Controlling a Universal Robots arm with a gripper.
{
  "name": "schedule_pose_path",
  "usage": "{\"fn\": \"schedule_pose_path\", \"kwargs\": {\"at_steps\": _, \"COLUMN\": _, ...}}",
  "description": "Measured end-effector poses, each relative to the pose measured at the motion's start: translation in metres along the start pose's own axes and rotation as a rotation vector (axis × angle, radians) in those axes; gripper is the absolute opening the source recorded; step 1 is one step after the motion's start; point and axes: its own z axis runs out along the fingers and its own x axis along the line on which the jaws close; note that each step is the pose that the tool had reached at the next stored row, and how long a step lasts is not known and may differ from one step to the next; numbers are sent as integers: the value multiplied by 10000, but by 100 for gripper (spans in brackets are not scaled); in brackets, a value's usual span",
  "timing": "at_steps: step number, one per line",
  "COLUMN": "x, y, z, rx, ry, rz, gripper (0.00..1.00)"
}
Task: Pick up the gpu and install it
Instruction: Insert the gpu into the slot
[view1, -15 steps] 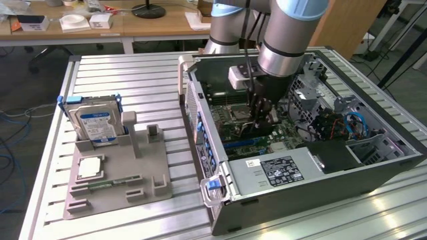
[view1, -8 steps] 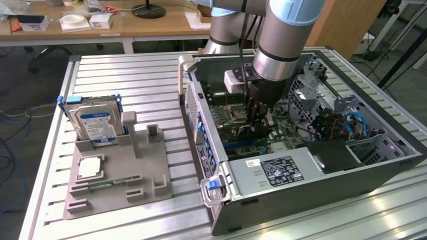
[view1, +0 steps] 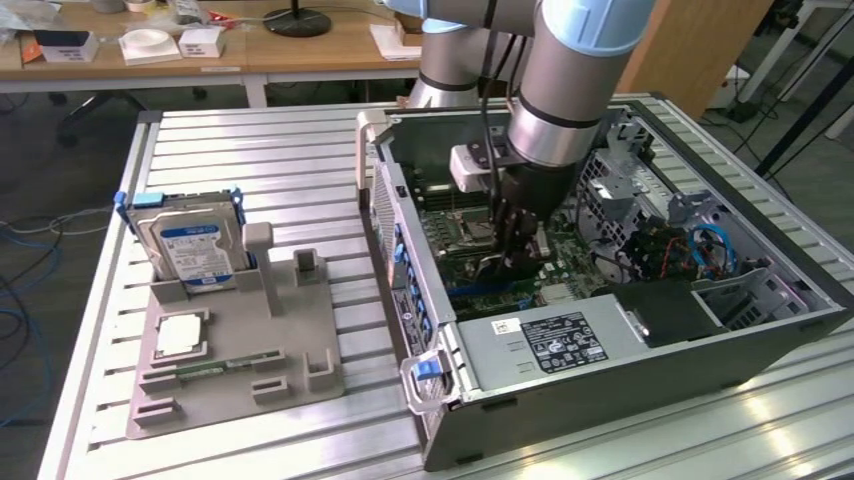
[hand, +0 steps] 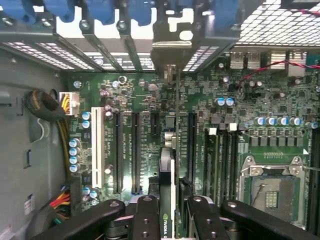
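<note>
**Gripper (hand: 168, 216) gripping the gpu (hand: 168, 167) inside the case (view1: 667, 400)**
The jaws stood partly closed, clamping the gpu edge-on between both fingers (hand: 146, 220). The card stood upright over the motherboard (hand: 225, 115), among its long slots (hand: 136, 150); whether it was seated could not be told. On the exterior view's left, the hard drive (view1: 191, 248) stood in a gray holder (view1: 240, 370), well apart.

A silver hard drive (view1: 191, 250) stands upright in a blue bracket (view1: 130, 201) on a grey stand (view1: 274, 345), on the slatted metal table (view1: 267, 160) at the exterior view's left. A square chip (view1: 180, 337) and a slim green memory stick (view1: 214, 368) lie on the stand nearer the camera. Behind, a wooden desk (view1: 327, 55) carries white boxes (view1: 147, 45).
</note>
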Motion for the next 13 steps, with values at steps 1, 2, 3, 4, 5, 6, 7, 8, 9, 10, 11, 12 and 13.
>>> {"fn": "schedule_pose_path", "kwargs": {"at_steps": 1, "x": 3, "y": 1, "z": 4, "rx": 0, "ry": 6, "rz": 1, "gripper": 26}}
{"fn": "schedule_pose_path", "kwargs": {"at_steps": 2, "x": 4, "y": 6, "z": 6, "rx": 0, "ry": 7, "rz": 1, "gripper": 26}}
{"fn": "schedule_pose_path", "kwargs": {"at_steps": 3, "x": 5, "y": 15, "z": 10, "rx": 0, "ry": 11, "rz": 0, "gripper": 26}}
{"fn": "schedule_pose_path", "kwargs": {"at_steps": 4, "x": 4, "y": 34, "z": 17, "rx": -6, "ry": 7, "rz": 1, "gripper": 26}}
{"fn": "schedule_pose_path", "kwargs": {"at_steps": 5, "x": 2, "y": 46, "z": 23, "rx": 1, "ry": 10, "rz": 3, "gripper": 26}}
{"fn": "schedule_pose_path", "kwargs": {"at_steps": 6, "x": -1, "y": 51, "z": 24, "rx": 2, "ry": 21, "rz": 11, "gripper": 26}}
{"fn": "schedule_pose_path", "kwargs": {"at_steps": 7, "x": -2, "y": 51, "z": 24, "rx": -1, "ry": 29, "rz": 14, "gripper": 26}}
{"fn": "schedule_pose_path", "kwargs": {"at_steps": 8, "x": -3, "y": 52, "z": 25, "rx": 0, "ry": 40, "rz": 17, "gripper": 26}}
{"fn": "schedule_pose_path", "kwargs": {"at_steps": 9, "x": -4, "y": 53, "z": 25, "rx": 0, "ry": 50, "rz": 19, "gripper": 26}}
{"fn": "schedule_pose_path", "kwargs": {"at_steps": 10, "x": -4, "y": 53, "z": 25, "rx": 0, "ry": 51, "rz": 18, "gripper": 26}}
{"fn": "schedule_pose_path", "kwargs": {"at_steps": 11, "x": -4, "y": 53, "z": 25, "rx": 0, "ry": 52, "rz": 19, "gripper": 26}}
{"fn": "schedule_pose_path", "kwargs": {"at_steps": 12, "x": -6, "y": 52, "z": 25, "rx": 0, "ry": 53, "rz": 18, "gripper": 26}}
{"fn": "schedule_pose_path", "kwargs": {"at_steps": 13, "x": -10, "y": 53, "z": 24, "rx": 1, "ry": 62, "rz": 20, "gripper": 26}}
